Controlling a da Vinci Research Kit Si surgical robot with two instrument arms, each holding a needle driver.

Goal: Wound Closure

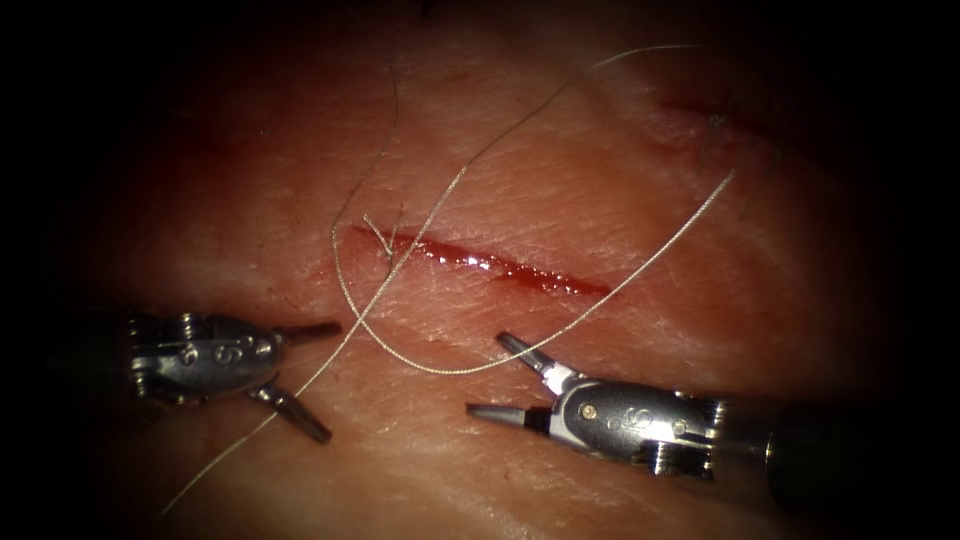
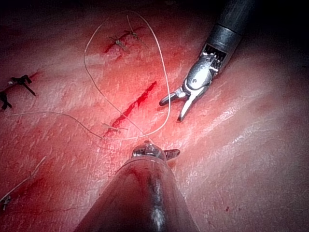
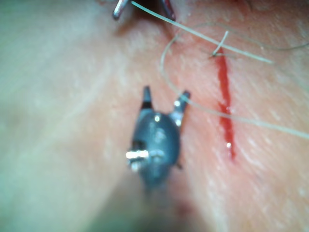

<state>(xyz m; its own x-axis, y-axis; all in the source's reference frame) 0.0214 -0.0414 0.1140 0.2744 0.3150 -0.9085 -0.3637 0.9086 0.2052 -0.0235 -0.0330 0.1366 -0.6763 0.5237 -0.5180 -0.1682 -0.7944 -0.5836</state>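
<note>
The cut [image 1: 490, 263] runs slantwise across the tissue [image 1: 560, 180], wet with red fluid, with a short knotted stitch [image 1: 385, 240] at its left end. Pale thread [image 1: 440, 371] loops below the cut, and a second strand [image 1: 300, 388] runs between the left tool's jaws without being held. My left tool [image 1: 330, 382] lies below and left of the cut, open, holding nothing. My right tool [image 1: 487, 374] lies below the cut's middle, open and holding nothing, with the loop close to its upper jaw. The right wrist view shows the right tool [image 3: 166, 93] beside the cut [image 3: 224, 106].
A second, closed wound with dark thread ends [image 1: 720, 115] sits at the upper right of the tissue. In the left wrist view, dark knots [image 2: 19, 83] and another pale stitch [image 2: 123, 41] lie beyond the cut [image 2: 135, 104], and the right tool [image 2: 171, 110] stands open.
</note>
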